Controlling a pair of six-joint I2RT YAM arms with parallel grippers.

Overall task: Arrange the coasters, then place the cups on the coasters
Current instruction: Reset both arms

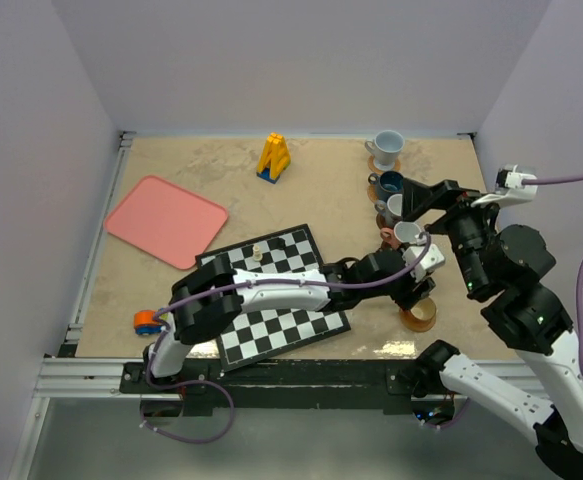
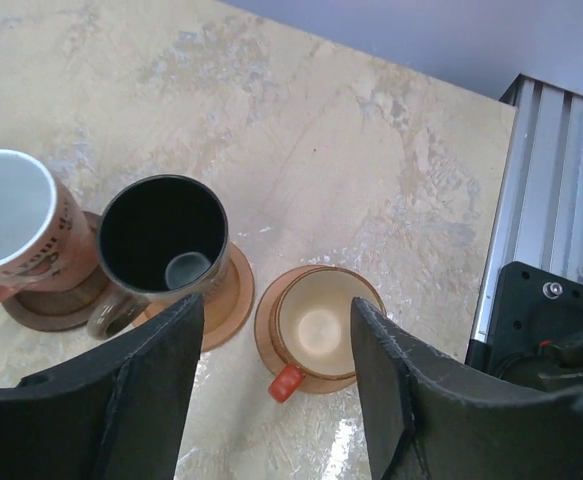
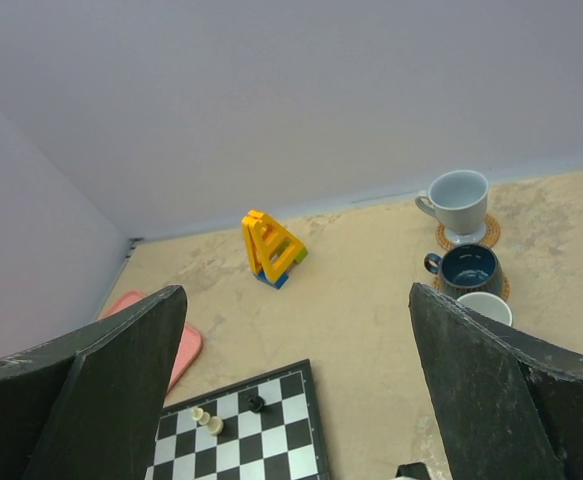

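The left tool [image 2: 276, 318] stood open, empty, over the tan cup [image 2: 316, 322] on its coaster [image 2: 262, 332], toward the right of the marbled table [image 2: 321, 150]. The right tool [image 3: 296, 292] gaped wide, holding nothing; pale walls [image 3: 271, 100] stood around.

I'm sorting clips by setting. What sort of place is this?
Likely a robot lab test cell, not a home: plain walls box in the tabletop, an aluminium rail edges it, and unrelated props share it: chessboard, pink tray, yellow toy.
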